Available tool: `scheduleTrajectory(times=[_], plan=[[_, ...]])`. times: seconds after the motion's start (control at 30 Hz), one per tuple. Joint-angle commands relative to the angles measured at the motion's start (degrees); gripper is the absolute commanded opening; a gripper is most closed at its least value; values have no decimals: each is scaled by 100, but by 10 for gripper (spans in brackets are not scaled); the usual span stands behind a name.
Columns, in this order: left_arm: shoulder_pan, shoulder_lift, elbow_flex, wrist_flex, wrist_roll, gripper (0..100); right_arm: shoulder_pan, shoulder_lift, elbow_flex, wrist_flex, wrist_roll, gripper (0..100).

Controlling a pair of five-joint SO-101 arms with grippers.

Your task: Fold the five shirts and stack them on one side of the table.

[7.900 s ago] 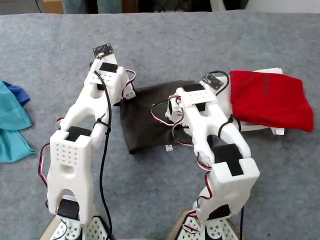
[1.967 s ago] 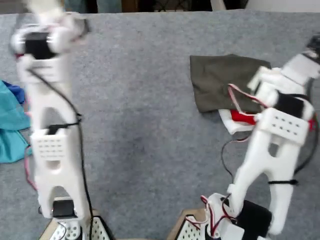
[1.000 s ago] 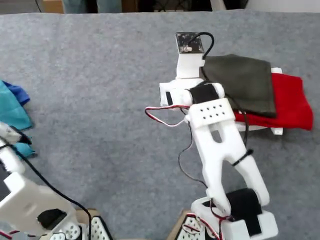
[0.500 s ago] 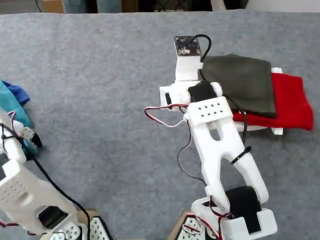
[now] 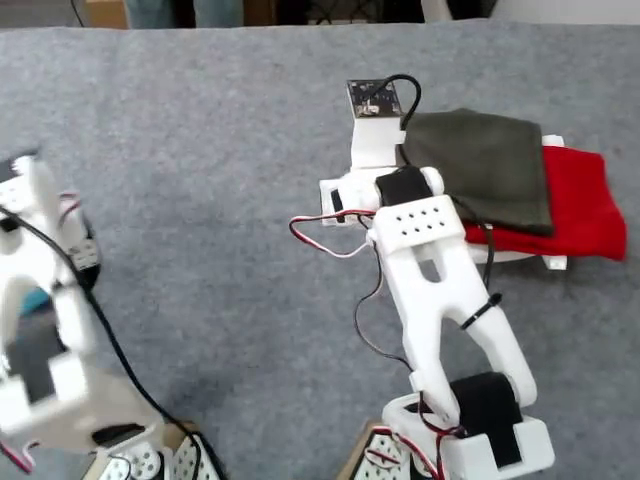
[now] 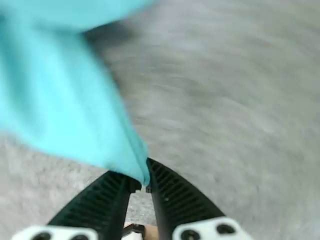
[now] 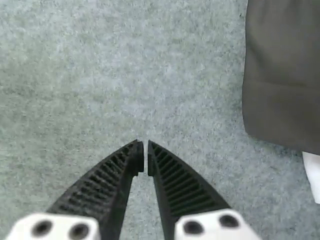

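Two white arms rise from their bases at the near edge of the grey-covered table [image 5: 220,150]. The left arm [image 5: 45,300] stands blurred at the near left corner, and a small patch of teal shows behind it. In its wrist view the left gripper [image 6: 145,177] has its two black jaws pinched on a corner of one teal shirt [image 6: 65,110], whose cloth fans out from the tips over the grey surface and casts a shadow there. The right arm [image 5: 440,290] reaches from its base toward the middle of the table. Its right gripper [image 7: 145,150] has the jaws drawn together with nothing between them, the tips over bare grey cloth just beside the edge of a dark olive shirt [image 5: 485,165]. Whether the tips touch the table cannot be told. Farther back on the right side lies one stack of three folded shirts. A white shirt [image 5: 553,263] at the bottom shows only as thin edges, a red shirt [image 5: 575,215] rests on it, and the dark olive shirt sits on top, shifted toward the table's middle so that the red one's outer part stays uncovered. That makes four shirts counted: three stacked and one teal in the left jaws.
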Motion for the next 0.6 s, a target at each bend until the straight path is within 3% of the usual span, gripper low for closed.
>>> scheduleTrajectory(times=[0.0,0.23,0.57], plan=[[1297,-1591,426,132,-466,29,387,-48,-66,-185,9,25],[3934,-2312,514,114,-580,29,1081,-48,-66,-246,44,25],[6273,-2277,-2009,9,-563,30,1486,-40,-154,-255,53,25]])
